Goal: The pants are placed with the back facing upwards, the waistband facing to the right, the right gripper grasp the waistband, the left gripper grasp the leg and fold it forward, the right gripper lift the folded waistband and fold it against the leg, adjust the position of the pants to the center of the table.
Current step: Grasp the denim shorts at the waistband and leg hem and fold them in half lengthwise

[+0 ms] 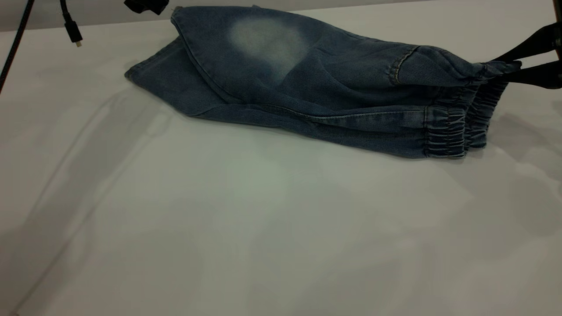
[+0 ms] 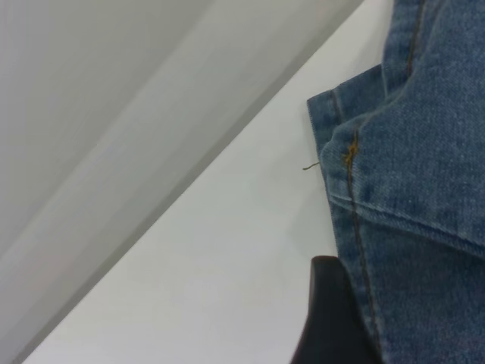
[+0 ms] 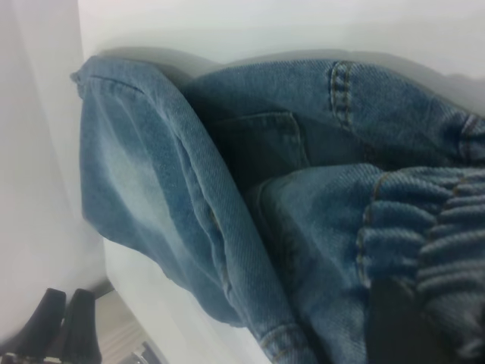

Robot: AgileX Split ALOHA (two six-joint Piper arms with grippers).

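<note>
The pants [image 1: 307, 87] lie folded lengthwise at the table's [image 1: 263, 228] far side. The right gripper [image 1: 511, 69] pinches the waistband [image 1: 461, 127]; left gripper [image 1: 147, 5] hovers, grip unclear. Next: release waistband.

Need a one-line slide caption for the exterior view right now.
Right pincer shut on the waistband of the folded denim pants, lifting that corner off the white table; left pincer hovering above the table.

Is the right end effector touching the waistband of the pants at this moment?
Touching. In the exterior view the right end effector has its black fingers closed on a bunched corner of the waistband, lifting that corner above the table.
</note>
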